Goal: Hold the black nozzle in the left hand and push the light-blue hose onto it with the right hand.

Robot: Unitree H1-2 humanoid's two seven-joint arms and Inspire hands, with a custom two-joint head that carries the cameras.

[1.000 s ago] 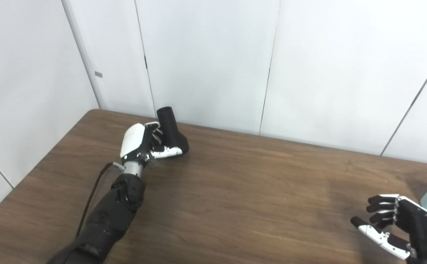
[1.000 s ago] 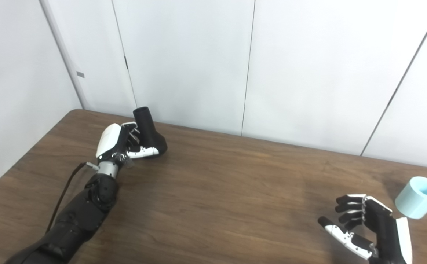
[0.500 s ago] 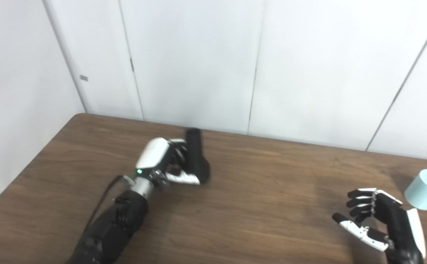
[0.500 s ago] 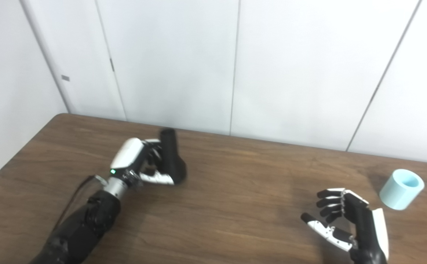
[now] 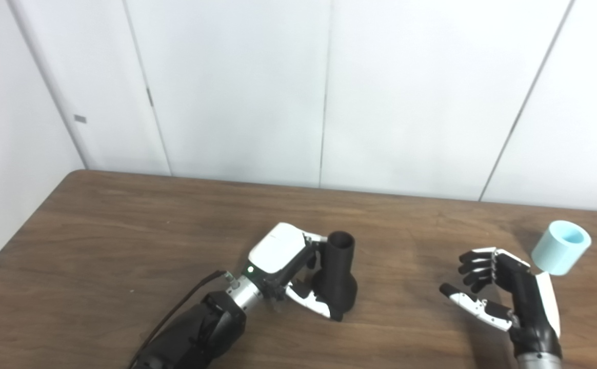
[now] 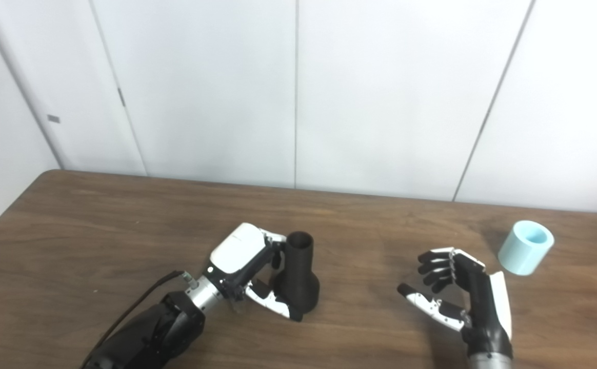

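Behind everything stands a plain white panelled wall [image 5: 237, 92], split by thin vertical seams. Below it, a dark brown wooden tabletop [image 5: 124, 225] fills the lower half of the scene from edge to edge.

From the bottom left, the robot's left arm [image 5: 191, 338] reaches in, black-sleeved with a cable along it, ending in the left hand [image 5: 288, 266], which has a white back and black fingers. This hand is wrapped around the black nozzle [image 5: 335, 279]: fingers curl round the narrow neck, and the black-tipped white thumb presses across the wider base. The nozzle is upright near the middle of the tabletop, its flared base down and its round open mouth pointing up. Whether the base rests on the wood or sits just above it cannot be told.

On the right, the right hand [image 5: 503, 297] rises from the bottom edge, palm facing left toward the nozzle. Its fingers are loosely curled and spread apart, the thumb held out below them, and it holds nothing. It is well apart from the nozzle.

Near the far right, the light-blue hose [image 5: 560, 247] is a short, thick tube piece lying tilted on the tabletop, its hollow end facing up. It sits just beyond the right hand, not touching it.
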